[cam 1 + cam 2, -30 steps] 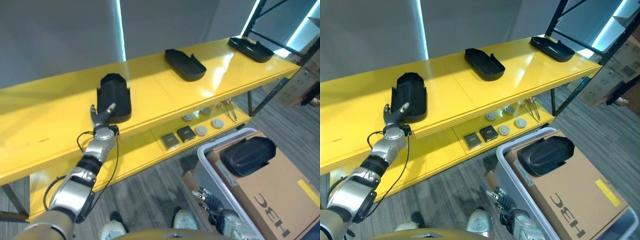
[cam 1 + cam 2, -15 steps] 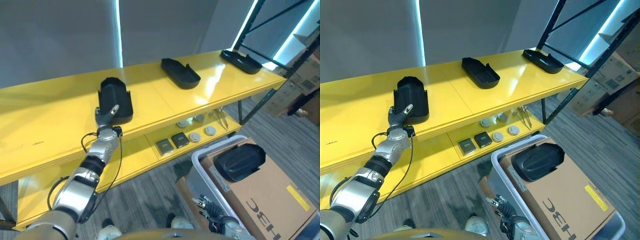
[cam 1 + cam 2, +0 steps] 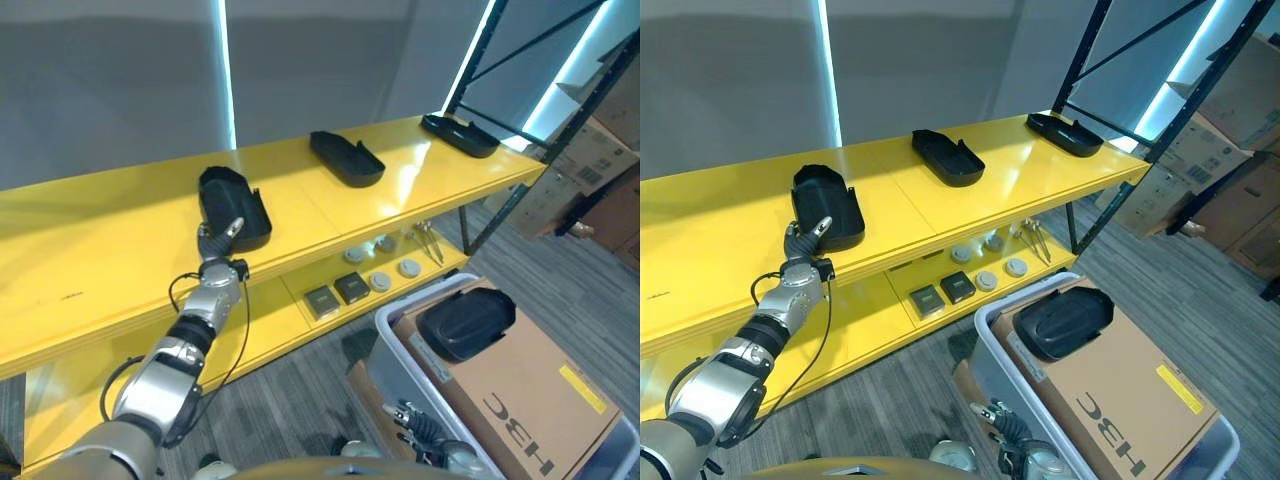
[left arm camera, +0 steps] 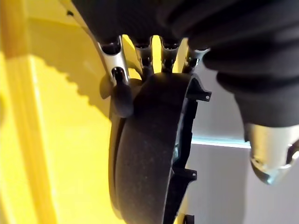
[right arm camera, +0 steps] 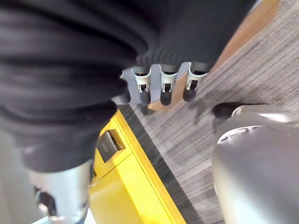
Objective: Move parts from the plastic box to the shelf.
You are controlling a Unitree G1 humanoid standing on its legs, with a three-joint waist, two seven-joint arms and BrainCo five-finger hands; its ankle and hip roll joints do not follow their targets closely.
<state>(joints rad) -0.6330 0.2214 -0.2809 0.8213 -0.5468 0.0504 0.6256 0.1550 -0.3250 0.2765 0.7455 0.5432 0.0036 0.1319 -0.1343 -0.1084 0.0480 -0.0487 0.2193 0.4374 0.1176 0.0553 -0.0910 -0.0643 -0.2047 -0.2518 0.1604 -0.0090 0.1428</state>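
the left hand (image 3: 217, 243) rests at the front edge of the yellow shelf (image 3: 90, 250), its fingers (image 4: 120, 83) relaxed and touching the near end of a black part (image 3: 233, 206). two more parts (image 3: 346, 158) lie further along. the right hand (image 3: 422, 436) hangs open and empty beside the plastic box (image 3: 392, 362), where one part (image 3: 465, 322) sits on cardboard.

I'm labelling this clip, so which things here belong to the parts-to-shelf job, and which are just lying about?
Job:
- black part at the left hand, on the yellow shelf
- two more black parts on that shelf
- black part in the plastic box
- right hand, low by the box

Lying about:
- small square and round items on the lower shelf
- cardboard boxes behind the rack
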